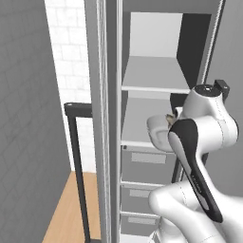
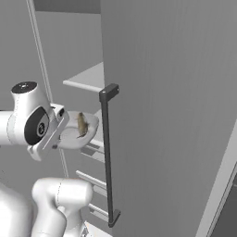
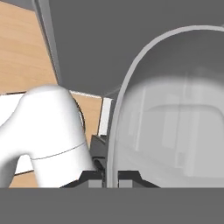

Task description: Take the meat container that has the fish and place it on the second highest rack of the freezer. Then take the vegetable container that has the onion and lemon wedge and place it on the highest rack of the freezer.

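The first step is in hand: the hand (image 3: 107,177) is clenched on the rim of the meat container (image 2: 76,132), the fish (image 2: 82,124) lying in it, held level just in front of the open freezer (image 1: 156,118). The container hangs at about the height of the second rack (image 1: 142,124), below the highest rack (image 1: 154,76). Next, I judge, it must go straight in over that lower shelf, stay flat, then be let go.

I can read no text, label, brand, number or sign anywhere around my claw; the pale plates on the drawer fronts (image 1: 148,158) of the freezer (image 1: 142,90) are blank; its door (image 2: 171,115) carries nothing written.
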